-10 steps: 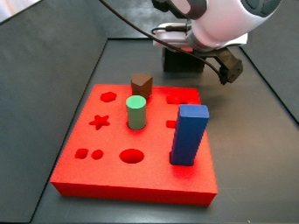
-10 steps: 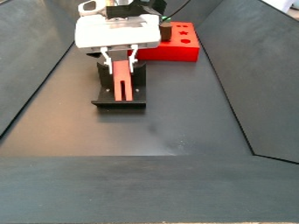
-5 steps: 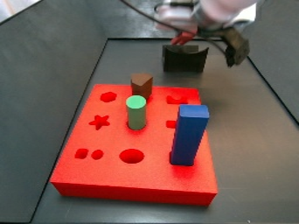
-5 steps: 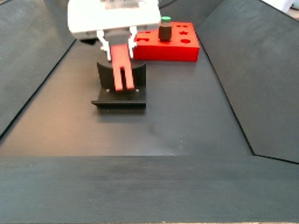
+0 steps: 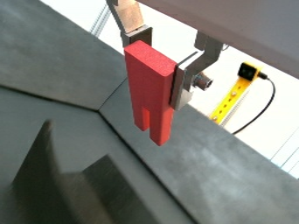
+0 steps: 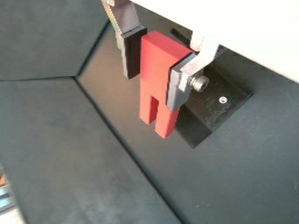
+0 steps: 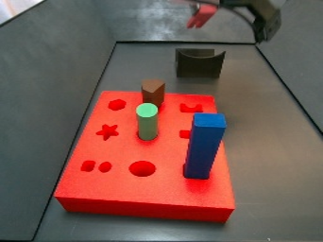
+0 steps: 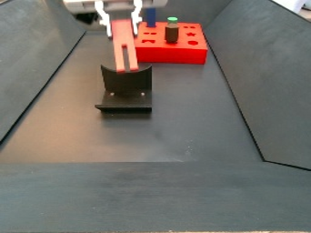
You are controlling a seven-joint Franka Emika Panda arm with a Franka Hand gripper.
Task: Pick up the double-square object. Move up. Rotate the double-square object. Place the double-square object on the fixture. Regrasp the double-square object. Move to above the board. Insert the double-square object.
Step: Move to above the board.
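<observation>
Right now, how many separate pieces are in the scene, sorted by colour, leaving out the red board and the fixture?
Red-pink: 1, the double-square object, held in the tool up above the fixture
Brown: 1, the hexagonal peg standing in the board
Green: 1, the round peg
Blue: 1, the tall square block
Total: 4

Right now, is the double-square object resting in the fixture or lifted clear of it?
Lifted clear. The gripper holds the double-square object in its fingers, hanging above the fixture, whose notch sits empty.

Gripper [image 5: 160,59] raised high, jaws clamped (fingers down).
</observation>
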